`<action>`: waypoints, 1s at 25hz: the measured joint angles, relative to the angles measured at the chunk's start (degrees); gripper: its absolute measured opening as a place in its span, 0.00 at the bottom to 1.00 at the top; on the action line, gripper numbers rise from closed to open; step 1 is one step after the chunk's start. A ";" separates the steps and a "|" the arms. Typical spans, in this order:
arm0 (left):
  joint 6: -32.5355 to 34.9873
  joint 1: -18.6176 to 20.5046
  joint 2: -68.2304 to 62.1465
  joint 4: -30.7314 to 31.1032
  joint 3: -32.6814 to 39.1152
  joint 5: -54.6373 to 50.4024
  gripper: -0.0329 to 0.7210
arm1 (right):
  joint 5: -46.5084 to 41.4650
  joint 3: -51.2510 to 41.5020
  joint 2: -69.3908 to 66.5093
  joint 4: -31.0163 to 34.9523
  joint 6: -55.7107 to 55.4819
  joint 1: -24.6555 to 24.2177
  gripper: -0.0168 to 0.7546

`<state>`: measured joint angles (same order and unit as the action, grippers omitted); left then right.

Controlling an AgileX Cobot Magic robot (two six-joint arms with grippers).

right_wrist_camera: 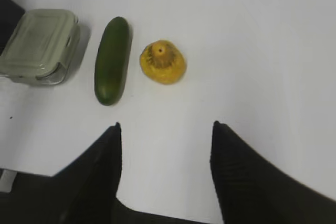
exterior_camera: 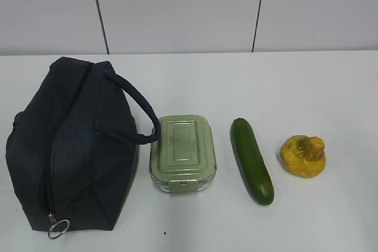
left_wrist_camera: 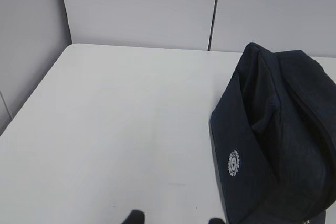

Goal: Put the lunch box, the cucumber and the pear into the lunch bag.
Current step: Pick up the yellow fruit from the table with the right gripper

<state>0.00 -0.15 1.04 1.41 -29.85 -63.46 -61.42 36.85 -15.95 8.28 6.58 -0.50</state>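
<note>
The dark navy lunch bag (exterior_camera: 68,146) lies on the left of the white table with its zip shut and its metal ring pull (exterior_camera: 58,228) at the near end. It also shows at the right of the left wrist view (left_wrist_camera: 278,135). The sage-green lunch box (exterior_camera: 182,151) stands right of it, then the cucumber (exterior_camera: 252,160), then the yellow pear (exterior_camera: 303,155). The right wrist view shows the lunch box (right_wrist_camera: 39,45), cucumber (right_wrist_camera: 111,60) and pear (right_wrist_camera: 162,61) beyond my open, empty right gripper (right_wrist_camera: 166,127). My left gripper (left_wrist_camera: 173,217) is open and empty, with only its tips visible, left of the bag.
A grey panelled wall (exterior_camera: 189,10) runs behind the table. The bag's loop handle (exterior_camera: 139,107) arches toward the lunch box. Bare table (left_wrist_camera: 121,129) lies left of the bag and right of the pear. Neither arm shows in the exterior view.
</note>
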 joint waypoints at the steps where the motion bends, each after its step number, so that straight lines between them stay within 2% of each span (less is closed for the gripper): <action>1: 0.00 0.00 0.00 0.00 0.00 0.00 0.36 | 0.00 0.68 -2.45 0.84 0.27 0.31 0.58; 6: 0.00 0.00 0.00 0.00 0.00 0.00 0.36 | -0.11 6.29 -16.28 1.55 1.20 1.11 0.64; 11: 0.00 0.00 0.00 0.00 0.00 0.00 0.36 | -0.89 13.44 -28.17 1.68 3.55 2.42 0.76; 25: 0.00 0.00 0.00 0.00 0.00 0.00 0.36 | -5.88 31.23 -56.01 3.90 6.71 2.57 0.77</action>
<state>0.00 -0.15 1.04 1.41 -29.85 -63.46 -67.30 68.08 -71.95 12.18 13.29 2.07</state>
